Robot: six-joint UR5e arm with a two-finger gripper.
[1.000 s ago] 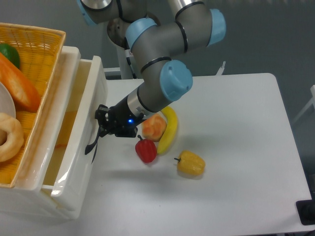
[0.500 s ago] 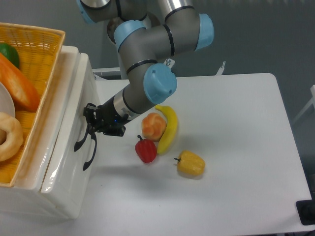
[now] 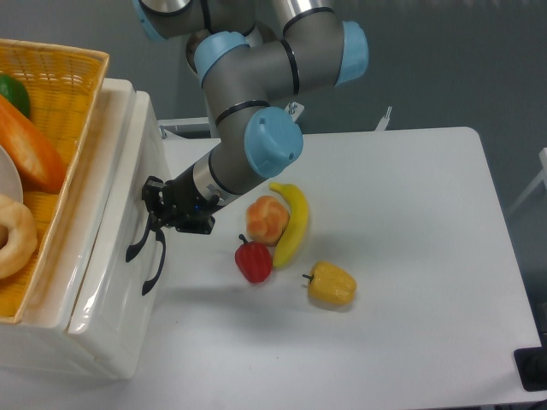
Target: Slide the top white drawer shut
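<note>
The jaws (image 3: 154, 209) press against the top drawer (image 3: 128, 213) front at the desk's left edge; whether they're apart is unclear.

Top white drawer (image 3: 120, 213): glossy white front, black arched handle, pushed in flush with cabinet face, left of table

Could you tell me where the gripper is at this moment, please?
The gripper is at the left of the camera view, against the top white drawer at its black handle, left of the red pepper.
</note>
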